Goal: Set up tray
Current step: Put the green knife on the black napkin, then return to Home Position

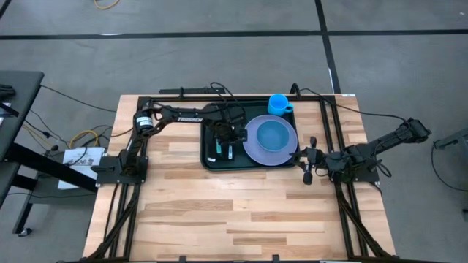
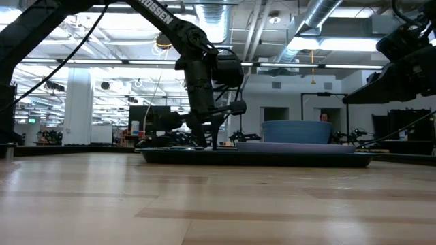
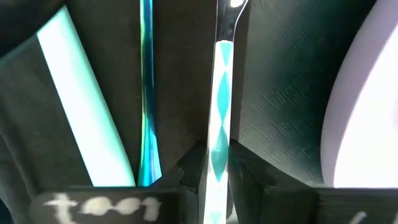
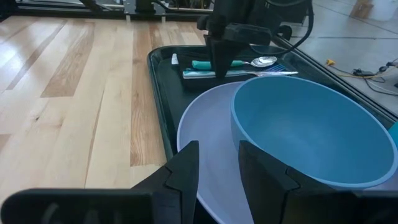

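Note:
The dark green tray (image 1: 212, 162) lies at the table's far middle. On it rest a lavender plate (image 1: 254, 150) carrying a blue bowl (image 1: 274, 134), and several teal-handled utensils (image 1: 218, 150) on its left part. A blue cup (image 1: 278, 104) stands at the tray's far rim. My left gripper (image 1: 227, 142) points down over the utensils, shut on one with a teal-and-white patterned handle (image 3: 219, 124). My right gripper (image 1: 308, 161) hovers open just right of the tray, facing the plate (image 4: 205, 130) and bowl (image 4: 311, 124). My left gripper pinches the patterned handle (image 3: 217, 146) between its two fingers (image 3: 249, 171), coming from above and pointing down, with the fingers across the handle. The utensil lies level along the tray floor (image 3: 280, 81); whether it is lifted off the floor, I cannot tell.
Beside the held handle lie a broad light teal handle (image 3: 81, 106) and a thin blue-green one (image 3: 147, 93). A spoon bowl (image 4: 263, 61) shows beyond the left gripper. Bare wood spreads over the table's near half (image 1: 234, 212). Black frame rails run along both table sides (image 1: 344, 204).

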You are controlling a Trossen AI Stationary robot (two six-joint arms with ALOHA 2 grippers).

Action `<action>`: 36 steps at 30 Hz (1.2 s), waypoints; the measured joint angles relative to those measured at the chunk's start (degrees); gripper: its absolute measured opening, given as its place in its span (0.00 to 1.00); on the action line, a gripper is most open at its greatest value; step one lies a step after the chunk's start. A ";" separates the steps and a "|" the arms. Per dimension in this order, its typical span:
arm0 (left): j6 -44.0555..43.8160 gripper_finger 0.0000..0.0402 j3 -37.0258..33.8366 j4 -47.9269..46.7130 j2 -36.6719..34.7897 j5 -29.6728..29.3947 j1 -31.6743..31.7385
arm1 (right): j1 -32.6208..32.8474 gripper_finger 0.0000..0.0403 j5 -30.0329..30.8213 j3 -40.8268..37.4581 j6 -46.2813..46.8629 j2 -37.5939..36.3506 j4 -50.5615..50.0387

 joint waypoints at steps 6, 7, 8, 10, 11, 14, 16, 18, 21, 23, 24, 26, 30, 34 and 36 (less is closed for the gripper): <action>-1.12 0.15 0.00 0.02 0.00 -0.53 -0.18 | 0.02 0.27 0.00 0.00 0.00 0.00 0.00; -1.14 0.16 0.00 0.02 0.00 -0.73 -0.18 | 0.00 0.27 0.00 0.00 0.00 0.00 0.00; -1.14 0.17 0.00 0.02 0.00 -0.85 -0.18 | -0.01 0.27 0.00 0.00 0.00 0.00 0.00; -1.16 0.18 0.00 0.01 0.00 -0.90 -0.18 | 0.02 0.27 0.00 0.00 0.00 -0.02 0.00; -1.28 0.19 0.00 -0.01 0.00 -0.90 -0.16 | 0.02 0.27 0.00 0.00 0.00 0.00 0.00; -1.86 0.21 0.00 -0.38 -0.02 -0.90 -0.18 | 0.00 0.27 0.00 0.00 0.00 -0.01 0.00; -1.94 0.22 0.00 -0.35 -0.02 -1.06 -0.18 | 0.00 0.27 0.00 0.00 0.00 -0.01 0.00; -2.77 0.23 0.00 -0.37 -0.02 -1.09 -0.18 | 0.01 0.27 0.00 0.00 0.00 -0.01 0.00; -4.92 0.23 0.00 -0.86 -0.27 -0.30 -0.11 | -0.01 0.27 0.00 0.00 0.00 -0.02 0.00; -6.05 0.23 0.00 -1.04 -0.79 -0.15 -0.13 | 0.02 0.27 0.00 0.00 0.00 0.00 -0.01; -6.35 0.23 0.00 -1.07 -1.21 -0.16 -0.13 | -0.01 0.27 0.00 0.00 0.00 0.01 0.00; -6.85 0.23 0.00 -1.15 -2.16 -0.98 -0.13 | 0.02 0.27 0.00 0.00 0.00 -0.02 0.00; -8.02 0.23 0.02 -2.37 -5.64 -5.31 -0.13 | 0.02 0.27 0.00 0.00 0.00 -0.02 0.00; -13.02 0.23 0.07 -10.61 -10.90 -10.69 -0.36 | 0.00 0.27 0.00 0.00 0.00 0.00 0.00; -15.87 0.23 0.07 -16.66 -14.00 -14.57 -0.80 | 0.00 0.27 0.00 0.00 0.00 -0.02 0.00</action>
